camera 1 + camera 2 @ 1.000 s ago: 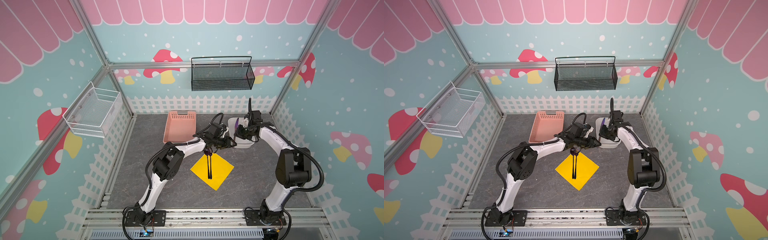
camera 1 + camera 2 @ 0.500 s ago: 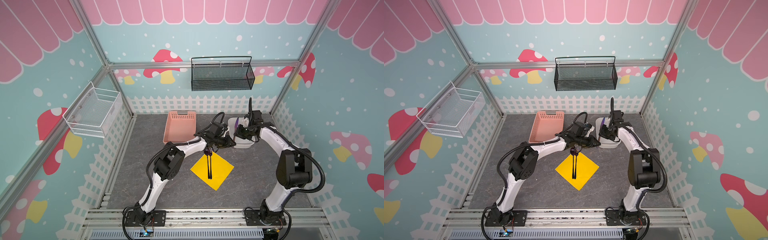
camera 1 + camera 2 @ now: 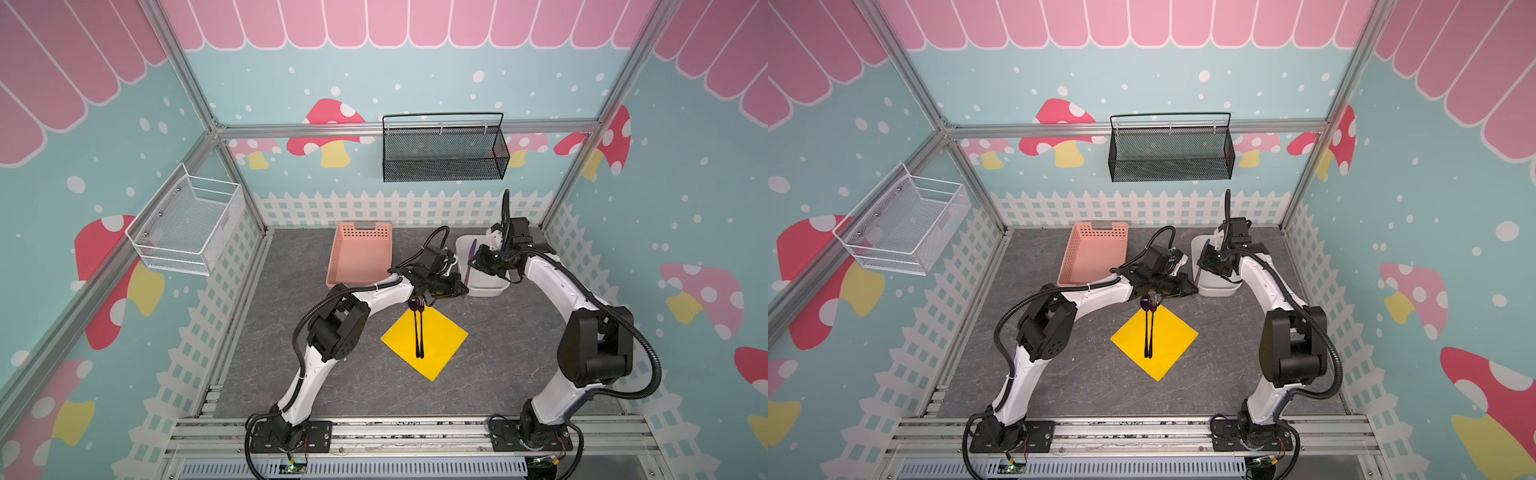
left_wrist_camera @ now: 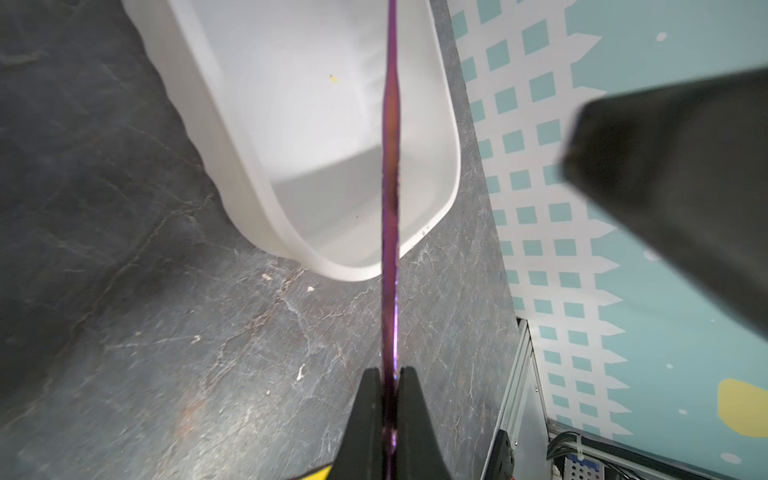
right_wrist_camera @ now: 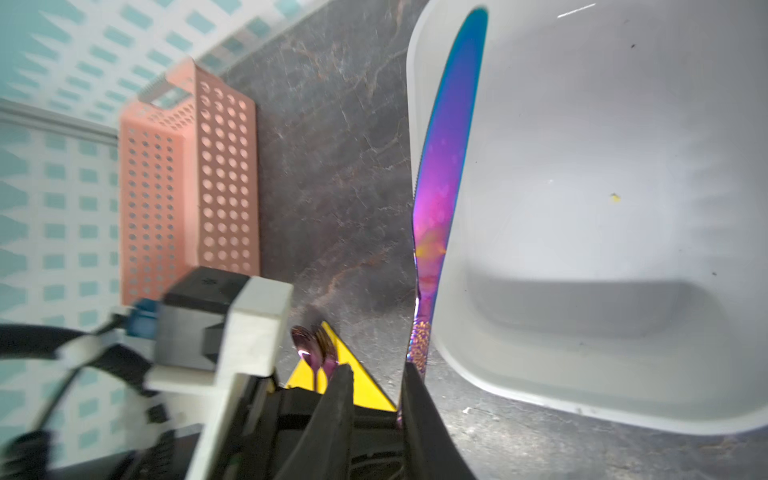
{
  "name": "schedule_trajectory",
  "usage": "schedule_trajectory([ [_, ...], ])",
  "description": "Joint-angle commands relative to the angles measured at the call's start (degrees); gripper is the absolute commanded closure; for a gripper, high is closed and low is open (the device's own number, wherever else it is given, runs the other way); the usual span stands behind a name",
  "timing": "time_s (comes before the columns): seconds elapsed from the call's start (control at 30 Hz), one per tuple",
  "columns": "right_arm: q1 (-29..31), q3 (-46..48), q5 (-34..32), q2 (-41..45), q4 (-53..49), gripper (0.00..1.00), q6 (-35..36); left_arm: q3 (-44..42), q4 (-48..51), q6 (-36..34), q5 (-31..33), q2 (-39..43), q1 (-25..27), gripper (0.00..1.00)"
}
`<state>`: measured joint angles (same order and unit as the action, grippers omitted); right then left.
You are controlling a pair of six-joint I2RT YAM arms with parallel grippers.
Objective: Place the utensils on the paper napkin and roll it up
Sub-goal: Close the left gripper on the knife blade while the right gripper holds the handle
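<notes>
The yellow paper napkin [image 3: 436, 340] [image 3: 1167, 343] lies as a diamond in mid-floor. A dark purple spoon [image 3: 416, 328] [image 5: 305, 345] and fork [image 3: 422, 332] [image 5: 328, 353] lie side by side on it. Their heads stick out past its far corner. The knife [image 3: 472, 253] [image 4: 390, 187] [image 5: 444, 166] slants up over the white bin's rim, blade high. My left gripper [image 3: 459, 289] [image 4: 390, 374] is shut on its handle end. My right gripper [image 3: 473, 266] [image 5: 376, 368] stands open around the handle. One finger lies against the handle; the other is clear of it.
The white bin [image 3: 484, 291] [image 4: 332, 266] [image 5: 457, 365] holds nothing else and stands just behind both grippers. A pink perforated basket [image 3: 359, 257] [image 5: 187, 187] sits left of it. A black mesh basket [image 3: 442, 153] and a white wire basket [image 3: 187, 226] hang on the walls.
My left gripper has shut on the knife's handle. My right gripper, which was shut on the knife, has opened. Both arms have stayed almost in place.
</notes>
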<state>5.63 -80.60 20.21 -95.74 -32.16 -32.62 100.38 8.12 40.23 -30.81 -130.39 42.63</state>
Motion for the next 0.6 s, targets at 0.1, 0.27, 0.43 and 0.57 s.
schedule_trajectory([
  [0.1, -0.29, 0.51, 0.82, 8.16, -1.76, 0.7, 1.68, -5.48, -1.59, -5.55, 5.41, 10.64, 0.26, 1.0],
  [0.27, -0.12, 1.88, 1.92, 14.45, -1.34, 0.63, -0.14, -10.03, -2.58, -8.97, 9.25, 17.45, 0.42, 1.0],
  [0.43, 1.48, 3.65, 2.44, 19.9, 0.63, 0.58, -3.27, -15.24, -2.89, -12.5, 14.54, 24.91, 1.35, 1.0],
  [0.57, 4.9, 4.16, 1.08, 22.65, 2.82, 0.56, -6.28, -17.68, -1.61, -15.09, 20.6, 30.14, 2.64, 1.0],
])
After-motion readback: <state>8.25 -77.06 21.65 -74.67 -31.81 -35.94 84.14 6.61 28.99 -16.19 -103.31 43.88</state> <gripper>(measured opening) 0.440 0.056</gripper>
